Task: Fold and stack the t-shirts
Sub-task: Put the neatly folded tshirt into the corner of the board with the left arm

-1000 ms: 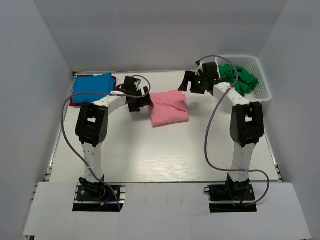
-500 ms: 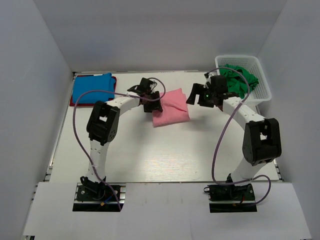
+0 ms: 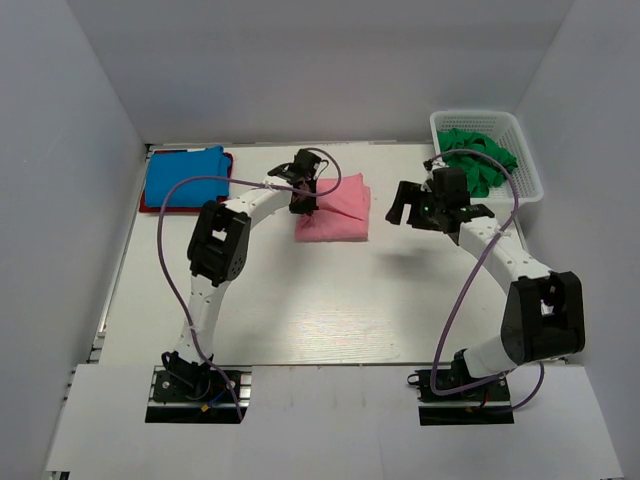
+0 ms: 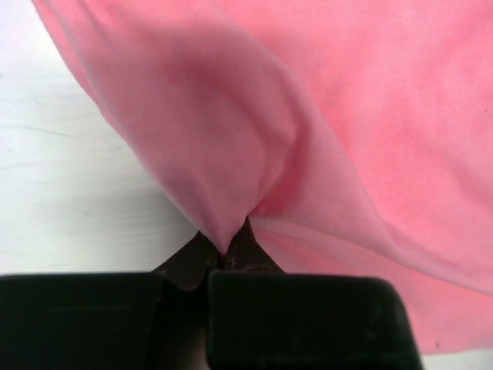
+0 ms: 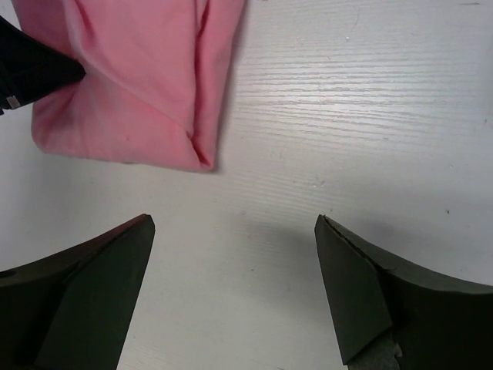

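Note:
A folded salmon pink t-shirt (image 3: 335, 213) lies at the table's far middle. My left gripper (image 3: 305, 196) sits at its left edge, shut on a pinched fold of the pink cloth (image 4: 228, 245). In the left wrist view the pink t-shirt (image 4: 347, 116) fills most of the frame. My right gripper (image 3: 437, 212) hovers to the right of the shirt, open and holding nothing. In the right wrist view the right gripper (image 5: 235, 231) is over bare table, with the pink t-shirt (image 5: 131, 77) at the upper left. A bright blue t-shirt (image 3: 184, 174) lies folded on a red one (image 3: 146, 203) at the far left.
A white lattice basket (image 3: 530, 182) at the far right holds several dark green t-shirts (image 3: 478, 158). White walls close in the table at the left, back and right. The left gripper's black finger (image 5: 31, 73) shows in the right wrist view.
The left gripper has reached the pink t-shirt's left edge and shut on a fold of it. The right arm has pulled away to the right and nearer, still open.

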`<state>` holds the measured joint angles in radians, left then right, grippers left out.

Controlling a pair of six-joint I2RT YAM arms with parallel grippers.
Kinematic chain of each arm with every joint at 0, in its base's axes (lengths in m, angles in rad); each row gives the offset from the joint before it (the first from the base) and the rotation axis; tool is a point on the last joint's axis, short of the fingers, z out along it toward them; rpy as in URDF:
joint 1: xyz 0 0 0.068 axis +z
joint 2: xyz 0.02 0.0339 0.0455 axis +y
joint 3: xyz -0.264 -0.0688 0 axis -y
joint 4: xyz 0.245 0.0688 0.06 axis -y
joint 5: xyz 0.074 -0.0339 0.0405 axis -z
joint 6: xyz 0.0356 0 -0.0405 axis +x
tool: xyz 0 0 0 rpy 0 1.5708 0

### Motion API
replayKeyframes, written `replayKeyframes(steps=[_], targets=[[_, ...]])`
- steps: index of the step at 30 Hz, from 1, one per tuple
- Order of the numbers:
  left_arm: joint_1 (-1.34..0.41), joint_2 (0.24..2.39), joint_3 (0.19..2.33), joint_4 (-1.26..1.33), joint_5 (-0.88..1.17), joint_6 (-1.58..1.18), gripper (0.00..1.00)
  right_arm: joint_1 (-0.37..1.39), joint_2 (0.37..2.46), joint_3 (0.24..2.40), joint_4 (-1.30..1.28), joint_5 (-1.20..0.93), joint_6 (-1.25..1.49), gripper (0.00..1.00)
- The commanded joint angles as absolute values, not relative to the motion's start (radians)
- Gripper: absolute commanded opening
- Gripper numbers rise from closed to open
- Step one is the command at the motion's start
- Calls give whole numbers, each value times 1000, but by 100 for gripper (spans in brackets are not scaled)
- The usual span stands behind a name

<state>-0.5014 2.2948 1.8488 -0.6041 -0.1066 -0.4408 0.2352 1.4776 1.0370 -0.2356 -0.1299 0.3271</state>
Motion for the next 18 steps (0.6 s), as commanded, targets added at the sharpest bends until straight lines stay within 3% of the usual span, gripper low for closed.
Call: replayKeyframes(steps=[1,8,18], targets=[[-471,2238,1868,-600,-253,-287,0,229,1419,1025,-225,-86,298,90],[-437,2051,1832,-491,-347,46,0,227,1401,1026,-225,-81,290,90],[-316,1924,1811,-443,-291,276,0,226,1424,1042,-226,-100,281,90]])
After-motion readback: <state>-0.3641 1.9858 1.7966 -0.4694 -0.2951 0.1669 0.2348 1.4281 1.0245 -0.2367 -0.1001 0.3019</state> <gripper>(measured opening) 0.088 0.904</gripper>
